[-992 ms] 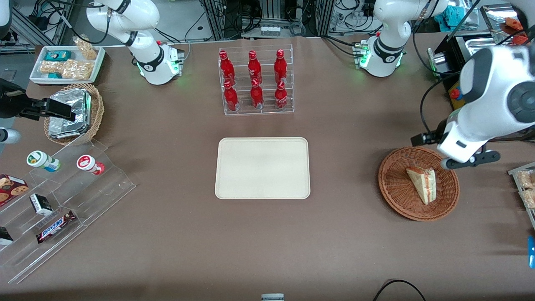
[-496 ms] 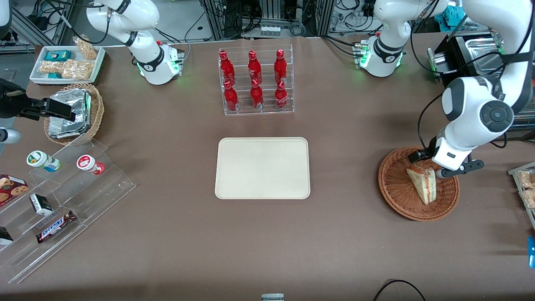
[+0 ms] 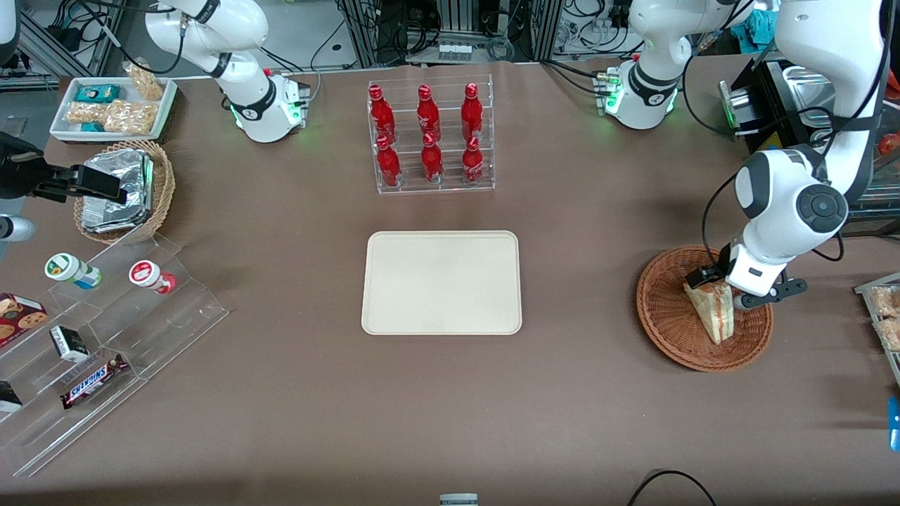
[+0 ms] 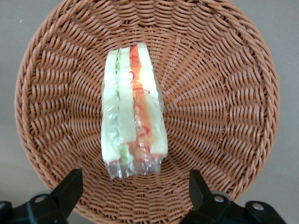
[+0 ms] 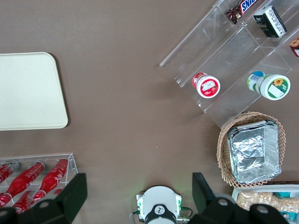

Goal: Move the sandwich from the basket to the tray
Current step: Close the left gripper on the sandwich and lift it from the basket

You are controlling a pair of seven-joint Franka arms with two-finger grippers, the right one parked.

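Front view: the sandwich [image 3: 714, 310] is seen lying in the basket [image 3: 668, 330], at three o'clock from the tray [image 3: 441, 282] and well apart from it. The gripper [image 3: 717, 286] is held low over the sandwich's farther end, with the forearm rising steeply from it to the white elbow joint above. On the wrist camera, the fingers [image 4: 70, 186] are shown spread apart, one at each side of the sandwich's [image 4: 133, 114] wide end, clear of the wrap, above the basket's [image 4: 224, 84] weave.
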